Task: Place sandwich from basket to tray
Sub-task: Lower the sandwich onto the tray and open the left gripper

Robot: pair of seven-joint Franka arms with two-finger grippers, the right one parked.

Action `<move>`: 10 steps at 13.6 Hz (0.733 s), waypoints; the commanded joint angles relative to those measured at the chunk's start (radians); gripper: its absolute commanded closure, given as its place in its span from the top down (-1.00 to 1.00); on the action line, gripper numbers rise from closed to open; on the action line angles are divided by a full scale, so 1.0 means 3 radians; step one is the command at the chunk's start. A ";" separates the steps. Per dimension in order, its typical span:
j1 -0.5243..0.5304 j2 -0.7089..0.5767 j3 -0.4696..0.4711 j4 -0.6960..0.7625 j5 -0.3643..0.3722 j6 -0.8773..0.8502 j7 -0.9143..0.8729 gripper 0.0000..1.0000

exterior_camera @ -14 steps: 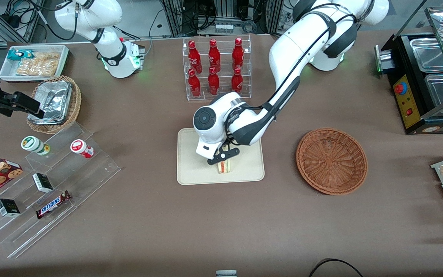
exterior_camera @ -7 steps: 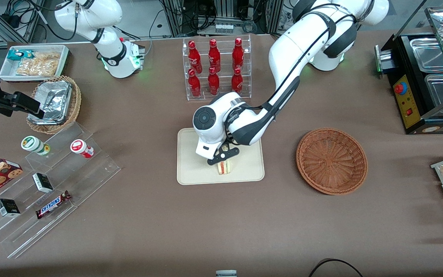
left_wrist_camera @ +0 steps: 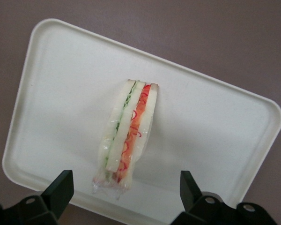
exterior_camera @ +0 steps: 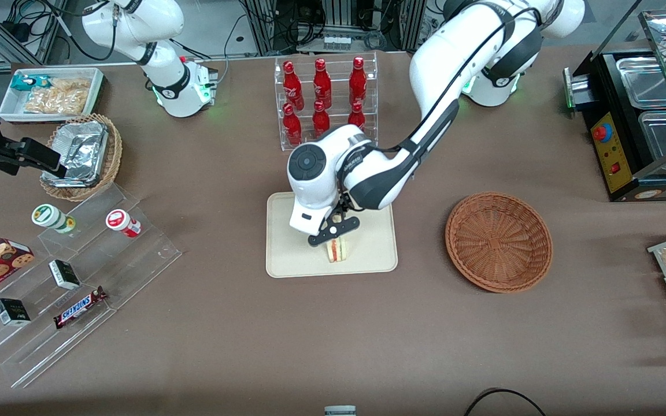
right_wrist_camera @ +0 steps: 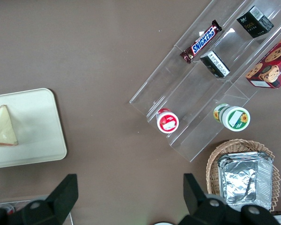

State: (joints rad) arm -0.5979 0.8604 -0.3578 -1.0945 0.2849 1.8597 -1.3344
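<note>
The tray [exterior_camera: 292,260] lies mid-desk, and the sandwich [exterior_camera: 336,249] stands on it on edge, near the rim closest to the front camera. The gripper [exterior_camera: 333,230] hovers just above the sandwich, fingers [left_wrist_camera: 61,187] spread wide, released, apparently not touching the bread. Toward the working arm's end sits the basket [exterior_camera: 499,241], well apart from the tray.

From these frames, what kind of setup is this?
Likely a mock snack-shop counter in a robot lab: a rack of red soda bottles, a stepped clear shelf with a Snickers bar, and a food warmer. The gripper, open, hangs over the sandwich on the tray.
</note>
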 commanded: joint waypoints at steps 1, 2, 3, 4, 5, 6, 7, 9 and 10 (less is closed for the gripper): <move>-0.0007 -0.0224 0.0042 -0.0059 0.0053 -0.0211 0.0030 1.00; -0.0006 -0.0240 0.0103 -0.0059 0.0027 -0.0227 -0.0041 1.00; -0.0012 -0.0265 0.0255 -0.0054 -0.0008 -0.0252 -0.0067 1.00; -0.0006 -0.0362 0.0333 -0.0079 -0.0100 -0.0364 -0.0011 1.00; -0.0001 -0.0428 0.0394 -0.0155 -0.0177 -0.0496 0.0096 1.00; -0.0001 -0.0505 0.0516 -0.0222 -0.0259 -0.0518 0.0289 1.00; -0.0006 -0.0592 0.0685 -0.0324 -0.0366 -0.0533 0.0463 1.00; -0.0001 -0.0832 0.0819 -0.0661 -0.0418 -0.0498 0.0745 1.00; -0.0001 -0.0924 0.0880 -0.0774 -0.0458 -0.0488 0.0847 1.00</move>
State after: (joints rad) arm -0.5906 0.6898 -0.1302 -1.1920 0.1729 1.7056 -1.1362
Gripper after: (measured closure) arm 0.000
